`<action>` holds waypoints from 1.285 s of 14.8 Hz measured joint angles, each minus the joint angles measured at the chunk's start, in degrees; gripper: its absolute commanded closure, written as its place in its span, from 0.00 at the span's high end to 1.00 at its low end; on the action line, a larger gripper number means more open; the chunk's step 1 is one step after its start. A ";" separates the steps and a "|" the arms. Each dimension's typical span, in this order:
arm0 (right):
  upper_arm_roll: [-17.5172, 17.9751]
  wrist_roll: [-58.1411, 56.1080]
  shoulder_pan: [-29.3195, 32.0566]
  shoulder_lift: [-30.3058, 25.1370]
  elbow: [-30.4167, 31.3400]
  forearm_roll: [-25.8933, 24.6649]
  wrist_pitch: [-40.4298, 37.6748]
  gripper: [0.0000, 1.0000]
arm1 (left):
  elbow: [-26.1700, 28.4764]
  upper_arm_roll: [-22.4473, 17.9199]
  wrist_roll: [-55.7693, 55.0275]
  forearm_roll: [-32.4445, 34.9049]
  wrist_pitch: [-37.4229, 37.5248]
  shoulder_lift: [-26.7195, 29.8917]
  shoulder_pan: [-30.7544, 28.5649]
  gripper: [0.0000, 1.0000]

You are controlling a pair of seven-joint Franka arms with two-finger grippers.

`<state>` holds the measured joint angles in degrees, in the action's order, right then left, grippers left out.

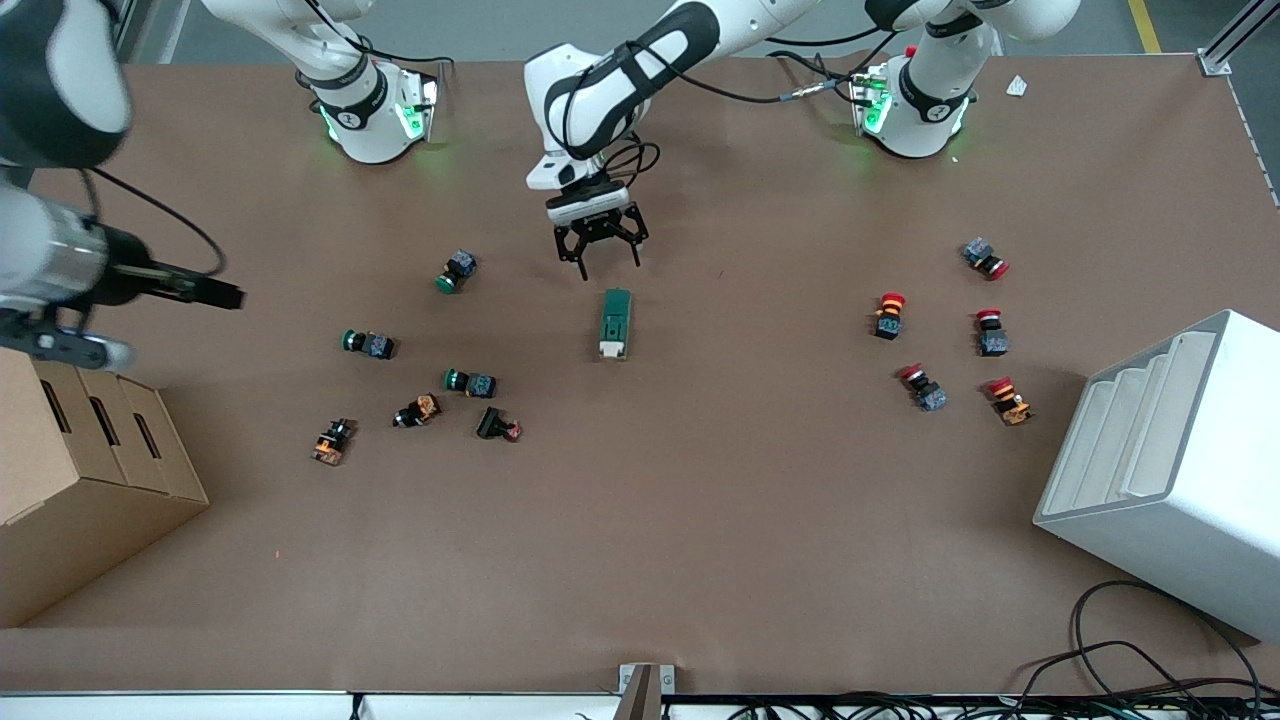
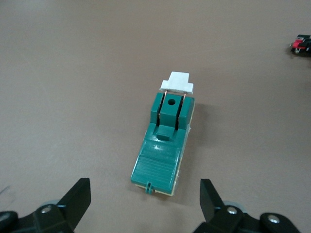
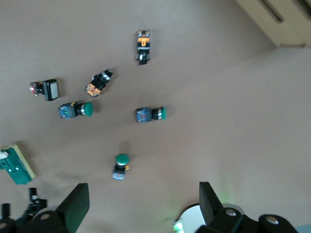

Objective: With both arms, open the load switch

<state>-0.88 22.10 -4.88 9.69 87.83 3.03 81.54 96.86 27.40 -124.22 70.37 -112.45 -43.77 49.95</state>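
Both grippers' fingers spread: left gripper (image 1: 598, 262) over load switch (image 1: 614, 323), right gripper (image 3: 141, 204) high over buttons.

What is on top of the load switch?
The load switch carries a white toggle at one end. The open left gripper hangs above the table beside it, not touching; its underside is hidden.

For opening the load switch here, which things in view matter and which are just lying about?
In play:
load switch, lying flat mid-table
left gripper, open, over the table just short of the switch
right gripper, high over the right arm's end of the table

Lying about:
green push-buttons
red push-buttons
orange push-buttons
cardboard box
white bin
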 measured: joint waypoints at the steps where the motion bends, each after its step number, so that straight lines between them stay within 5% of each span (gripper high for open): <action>1: 0.12 4.78 -1.73 1.08 0.06 0.89 0.29 1.00 | 1.60 -0.03 -2.80 4.22 -0.59 -0.06 -0.03 0.99; 6: 0.42 31.18 -11.08 7.68 0.14 3.71 5.37 1.00 | 5.21 -0.42 -17.76 23.24 -1.11 -4.04 -0.11 0.99; 11: 0.53 54.77 -21.22 16.10 -2.17 5.46 9.66 1.00 | 6.57 -2.00 -18.28 30.00 -1.01 -5.21 -0.20 0.98; 19: 0.51 81.06 -29.06 29.05 -7.32 9.07 18.82 1.00 | 7.45 -4.58 -18.75 37.66 2.10 -6.99 0.06 0.99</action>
<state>-0.37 103.16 -33.94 38.74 80.50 12.10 100.36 104.31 22.82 -142.98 108.03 -110.35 -50.76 50.01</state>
